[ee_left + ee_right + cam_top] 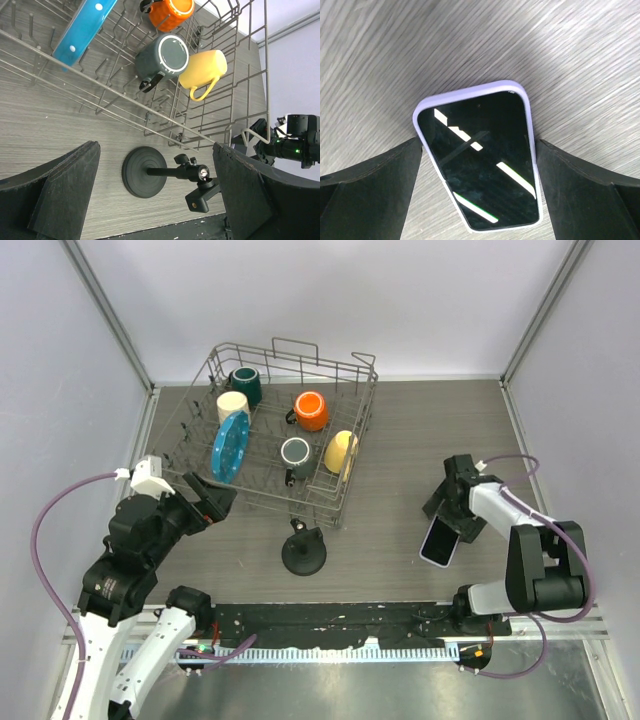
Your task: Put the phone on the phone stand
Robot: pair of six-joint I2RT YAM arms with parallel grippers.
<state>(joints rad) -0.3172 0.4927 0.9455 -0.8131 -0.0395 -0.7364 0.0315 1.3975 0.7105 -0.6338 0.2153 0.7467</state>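
Surface: grey wood-grain table [400, 440] between pale walls.
Phone: the phone [440, 541] [479, 160] lies screen-up on the right side of the table, its lilac rim showing all round the black glass. It is well apart from the stand.
Right gripper: the right gripper [450, 518] [479, 145] sits low over the phone's far end with its fingers spread wide, one on each side of the phone. The tips are right at the rim; whether they press on it cannot be told.
Stand: the phone stand [303, 553] [165, 175] is near the middle of the table, just in front of the rack. Its round base is flat on the table and its short arm is bare.
Left gripper: the left gripper [208, 502] [155, 147] hangs above the table's left side, fingers spread and holding nothing, pointing toward the stand.
Rack: a wire dish rack [262, 496] at the back holds a blue plate [230, 445] on edge and orange [311, 410], yellow [341, 451], grey [296, 453], cream [232, 405] and dark green [245, 386] mugs.
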